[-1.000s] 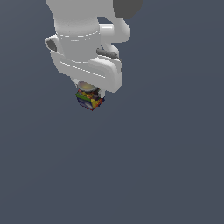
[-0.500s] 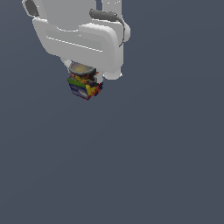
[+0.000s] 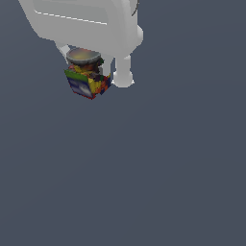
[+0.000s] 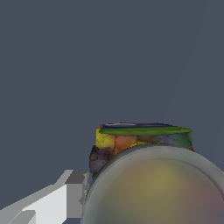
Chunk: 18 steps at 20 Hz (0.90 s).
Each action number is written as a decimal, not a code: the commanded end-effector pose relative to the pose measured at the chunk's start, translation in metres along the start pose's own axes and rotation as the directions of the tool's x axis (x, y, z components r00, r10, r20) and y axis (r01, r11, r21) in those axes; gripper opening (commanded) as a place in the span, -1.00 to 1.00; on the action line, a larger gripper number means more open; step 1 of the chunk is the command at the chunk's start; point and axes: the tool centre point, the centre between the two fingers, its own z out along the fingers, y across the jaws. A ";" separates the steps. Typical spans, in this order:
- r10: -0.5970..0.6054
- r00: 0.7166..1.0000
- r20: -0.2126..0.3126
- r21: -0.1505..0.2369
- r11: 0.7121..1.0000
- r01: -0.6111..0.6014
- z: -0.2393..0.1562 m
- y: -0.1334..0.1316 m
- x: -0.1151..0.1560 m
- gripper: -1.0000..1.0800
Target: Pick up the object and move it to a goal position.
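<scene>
Plain dark grey-blue background fills both views. White arm (image 3: 86, 21) at top of exterior view. Gripper (image 3: 86, 65) closed on object (image 3: 88, 80), fingers (image 3: 108, 65) pressing its sides. Object held aloft under arm, bowl-shaped top up, printed sides tilted. Wrist view: bowl rim (image 4: 153, 188) close up, one finger (image 4: 65, 197) beside it.

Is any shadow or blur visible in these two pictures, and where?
Exterior view: flat, even light, no cast shadow on the grey ground, and the object under the gripper is coarse but legible. Wrist view: the object's bowl top fills the near corner, soft and washed out; a finger shows sharp-edged.
</scene>
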 end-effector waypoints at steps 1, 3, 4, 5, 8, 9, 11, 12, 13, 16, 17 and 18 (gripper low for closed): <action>0.000 1.000 -0.003 0.001 1.000 0.000 -0.011 -0.001 0.002 -1.00; 0.000 1.000 -0.003 0.001 1.000 0.000 -0.017 -0.001 0.004 -1.00; 0.000 1.000 -0.003 0.001 1.000 0.000 -0.020 -0.002 0.005 -1.00; 0.000 1.000 -0.003 0.001 1.000 0.000 -0.023 -0.002 0.005 -1.00; 0.000 1.000 -0.003 0.001 1.000 0.000 -0.029 -0.003 0.007 -1.00; 0.000 1.000 -0.003 0.001 1.000 0.000 -0.030 -0.003 0.007 -1.00; 0.000 1.000 -0.003 0.001 1.000 0.000 -0.033 -0.003 0.008 -1.00; 0.000 1.000 -0.003 0.002 1.000 0.000 -0.034 -0.003 0.009 -1.00; 0.000 1.000 -0.003 0.002 1.000 0.000 -0.035 -0.003 0.009 -1.00; 0.000 1.000 -0.003 0.002 1.000 0.000 -0.037 -0.004 0.010 -1.00; 0.000 1.000 -0.003 0.002 1.000 0.000 -0.037 -0.004 0.010 -1.00; 0.000 1.000 -0.003 0.002 1.000 0.000 -0.038 -0.004 0.010 -1.00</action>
